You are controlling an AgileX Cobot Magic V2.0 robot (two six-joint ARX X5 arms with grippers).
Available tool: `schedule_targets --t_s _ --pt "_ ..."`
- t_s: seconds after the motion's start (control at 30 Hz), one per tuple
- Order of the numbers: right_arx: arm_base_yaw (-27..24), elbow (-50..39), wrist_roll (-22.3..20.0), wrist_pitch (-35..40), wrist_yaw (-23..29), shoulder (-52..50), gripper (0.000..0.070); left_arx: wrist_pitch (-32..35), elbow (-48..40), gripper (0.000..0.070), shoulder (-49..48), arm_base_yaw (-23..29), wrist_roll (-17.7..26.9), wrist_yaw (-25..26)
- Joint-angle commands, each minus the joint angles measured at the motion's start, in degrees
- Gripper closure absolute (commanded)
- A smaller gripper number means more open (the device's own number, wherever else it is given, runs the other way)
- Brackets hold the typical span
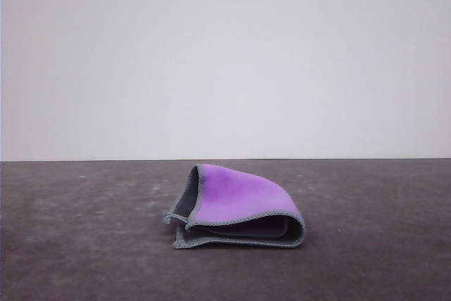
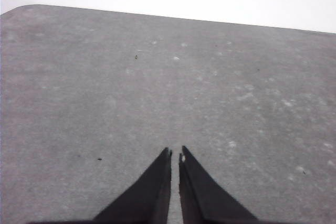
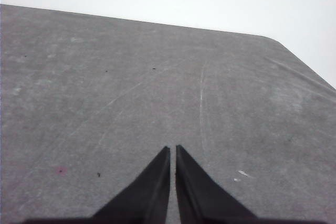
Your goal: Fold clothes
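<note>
The clothes (image 1: 239, 206), a small cloth folded over on itself, lie on the dark grey table (image 1: 84, 244) a little in front of its far edge. Bright purple faces up, dark grey shows at the left fold, and light grey stitching runs along the edges. My left gripper (image 2: 175, 153) hangs over bare tabletop with its two black fingers closed together and nothing between them. My right gripper (image 3: 172, 149) is likewise shut and empty above bare table.
A plain white wall (image 1: 225, 54) stands behind the table's far edge. In the left wrist view the table (image 2: 105, 87) has a rounded corner, and in the right wrist view the table (image 3: 105, 87) has faint scratches and a rounded corner too.
</note>
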Motion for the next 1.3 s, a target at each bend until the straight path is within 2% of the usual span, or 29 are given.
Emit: schedule_targets --t_s 0.0,1.27 --pt "-0.13 -0.24 0.98 0.33 0.05 -0.02 0.0684 -1.09 -0.33 0.0683 -0.07 0.04 0.02 -0.24" --pt "-0.13 -0.22 0.98 0.33 0.05 -0.02 0.0684 -1.09 -0.33 0.0683 -0.07 0.04 0.02 -0.24"
